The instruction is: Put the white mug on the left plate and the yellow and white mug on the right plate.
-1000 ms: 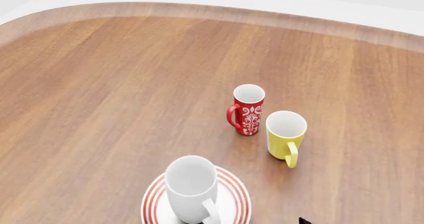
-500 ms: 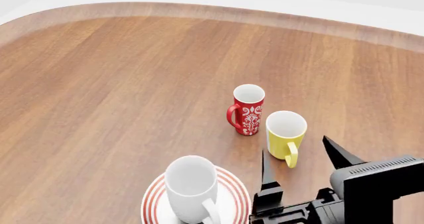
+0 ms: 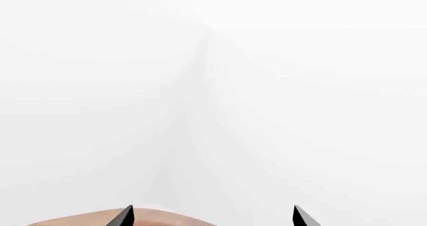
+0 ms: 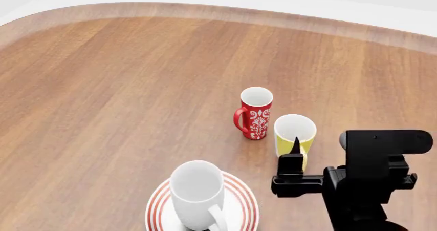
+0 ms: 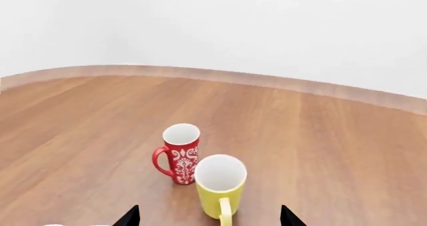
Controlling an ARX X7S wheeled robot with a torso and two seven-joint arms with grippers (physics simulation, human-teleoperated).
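The white mug (image 4: 196, 192) stands upright on the left plate (image 4: 155, 205), a white plate with red rings at the near edge of the head view. The yellow and white mug (image 4: 295, 132) (image 5: 220, 183) stands on the bare table, its handle turned towards me. My right gripper (image 5: 209, 217) is open just short of that mug, its fingers spread wider than the mug; one fingertip (image 4: 295, 143) shows in front of the mug. My left gripper (image 3: 212, 217) is open and empty, facing a white wall. The right plate is out of view.
A slim red mug with a white pattern (image 4: 256, 113) (image 5: 179, 153) stands close to the yellow mug, on its far left side. The wooden table (image 4: 123, 98) stretches far to the left and back, up to a curved edge.
My right arm has come up into the head view and moved forward to the yellow mug, its fingers open throughout. None of the mugs has moved.
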